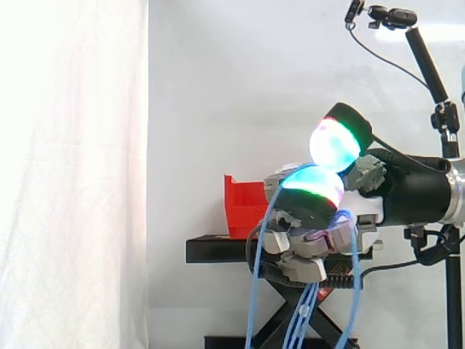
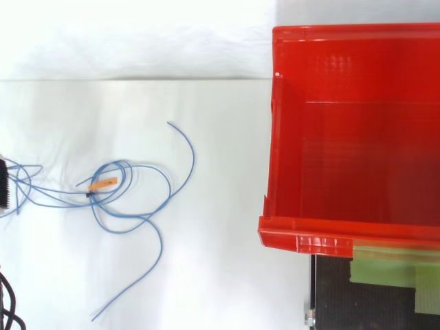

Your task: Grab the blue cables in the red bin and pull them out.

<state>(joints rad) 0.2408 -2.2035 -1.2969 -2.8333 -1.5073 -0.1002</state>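
We see the hand in the side view, level with the top of the black stand. Its fingers are partly open under the blue cables, which drape over them and hang down in long loops past the stand. From above, we find the red bin bare inside. The cables are wholly outside it, well apart to its left over the white surface, looped and crossing, with a small orange tag on one strand.
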